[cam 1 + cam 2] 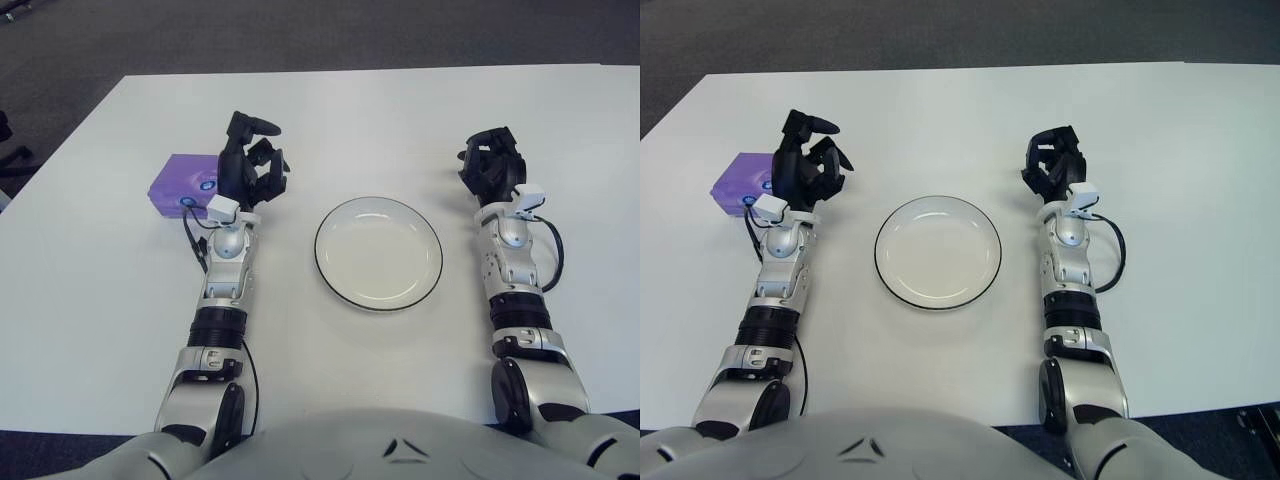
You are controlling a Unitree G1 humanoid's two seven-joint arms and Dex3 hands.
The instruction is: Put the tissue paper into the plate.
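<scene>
A purple tissue pack [180, 185] lies flat on the white table [360, 110], left of centre. My left hand [250, 165] hovers at the pack's right edge with its fingers curled and nothing held. An empty white plate [378, 253] with a dark rim sits in the middle, to the right of that hand. My right hand [490, 168] shows to the right of the plate, fingers curled and holding nothing.
Dark carpet [300, 35] lies beyond the table's far edge. A black chair part [8, 140] shows at the far left, off the table.
</scene>
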